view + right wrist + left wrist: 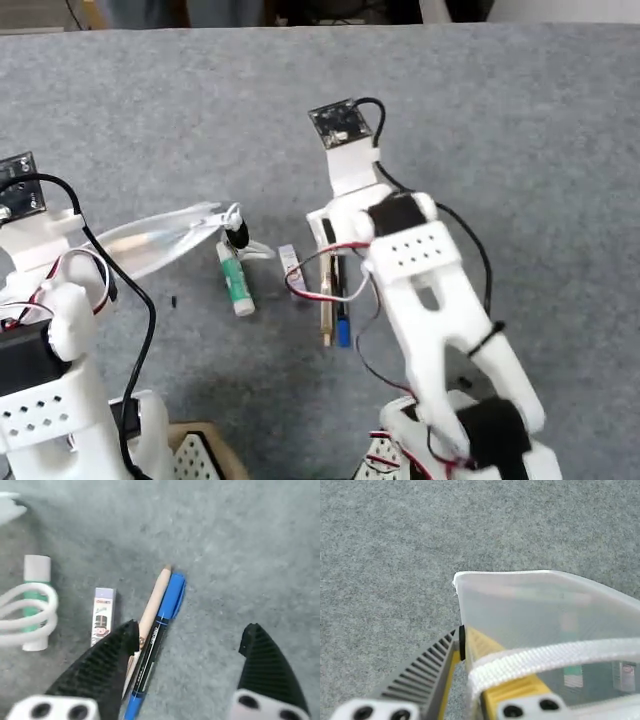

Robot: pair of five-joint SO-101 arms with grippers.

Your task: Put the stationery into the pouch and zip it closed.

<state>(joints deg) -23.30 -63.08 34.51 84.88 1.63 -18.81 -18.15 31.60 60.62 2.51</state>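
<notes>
My left gripper (461, 641) is shut on an edge of the clear pouch (540, 615), which stretches from the left arm toward the table's middle (165, 240). A white strap (545, 657) crosses the pouch. A green-and-white glue stick (236, 280) lies by the pouch's mouth, and a small box (290, 262) lies to its right. My right gripper (190, 629) hangs open just above a blue pen (161, 625) and a wooden pencil (154, 600), which lie side by side. The glue stick (36, 595) and the box (102, 615) lie to the left of them.
The table is covered in grey felt (520, 130). A white cord loop (25, 617) hangs in front of the glue stick. A cardboard piece (205, 450) sits at the front edge between the arm bases.
</notes>
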